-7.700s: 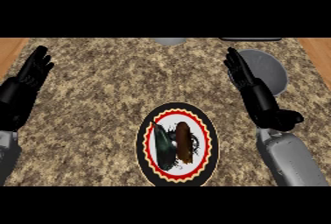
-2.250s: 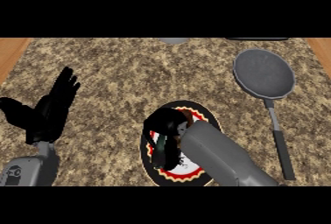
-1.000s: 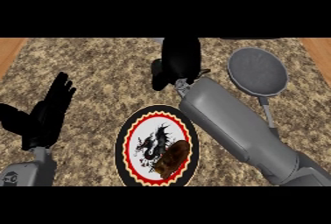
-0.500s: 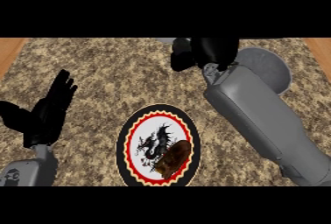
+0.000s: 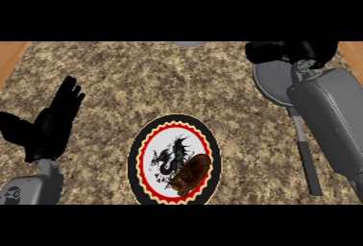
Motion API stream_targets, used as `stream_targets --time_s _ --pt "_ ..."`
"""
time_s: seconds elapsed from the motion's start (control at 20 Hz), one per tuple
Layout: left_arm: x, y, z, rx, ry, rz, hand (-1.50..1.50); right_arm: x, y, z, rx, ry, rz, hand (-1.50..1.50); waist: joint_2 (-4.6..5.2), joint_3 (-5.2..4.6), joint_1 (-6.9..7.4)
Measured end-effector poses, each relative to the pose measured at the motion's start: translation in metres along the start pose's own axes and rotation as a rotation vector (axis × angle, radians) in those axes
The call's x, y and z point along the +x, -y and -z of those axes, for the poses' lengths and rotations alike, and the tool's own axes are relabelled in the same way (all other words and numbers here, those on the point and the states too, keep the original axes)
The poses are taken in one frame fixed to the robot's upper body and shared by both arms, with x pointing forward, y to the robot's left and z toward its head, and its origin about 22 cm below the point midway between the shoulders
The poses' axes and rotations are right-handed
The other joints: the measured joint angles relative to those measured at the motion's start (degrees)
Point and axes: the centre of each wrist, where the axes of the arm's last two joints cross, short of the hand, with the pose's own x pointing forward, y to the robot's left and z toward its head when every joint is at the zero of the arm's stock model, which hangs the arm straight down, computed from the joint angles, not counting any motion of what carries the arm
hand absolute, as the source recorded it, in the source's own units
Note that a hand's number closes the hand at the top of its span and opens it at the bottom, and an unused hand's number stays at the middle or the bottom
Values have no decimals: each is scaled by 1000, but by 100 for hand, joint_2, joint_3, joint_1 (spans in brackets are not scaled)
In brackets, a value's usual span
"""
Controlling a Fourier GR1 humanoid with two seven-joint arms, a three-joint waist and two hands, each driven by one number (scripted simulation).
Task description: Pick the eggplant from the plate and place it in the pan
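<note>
- While a brown item lies on the lower right part of the dragon-patterned plate (image 5: 143,144) near the counter's front edge, the eggplant is held.
- The right hand (image 5: 284,50) is seen with fingers curled, holding the eggplant, over the pan (image 5: 273,81) at the far right.
- The left hand (image 5: 50,122) is held open, fingers straight, near the left edge.

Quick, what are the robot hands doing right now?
Left robot hand: open, holding nothing.
Right robot hand: over the pan; fingers cannot be told.

Left hand (image 5: 51,126) at left edge: fingers straight, pointing up, thumb spread, resting open. Right forearm (image 5: 333,120) extends up right side; right hand (image 5: 291,52) at top, fingers curled.
</note>
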Motion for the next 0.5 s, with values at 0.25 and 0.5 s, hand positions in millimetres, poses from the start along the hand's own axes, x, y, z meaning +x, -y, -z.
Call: stream_targets --time_s 0.25,0.5 --pt "3 7 6 -3 0 0 0 -59 -14 22 -13 -28 29 150 10 1 20" --pt "5 8 5 -16 3 -3 0 -101 -36 39 9 -14 63 150 30 2 91"
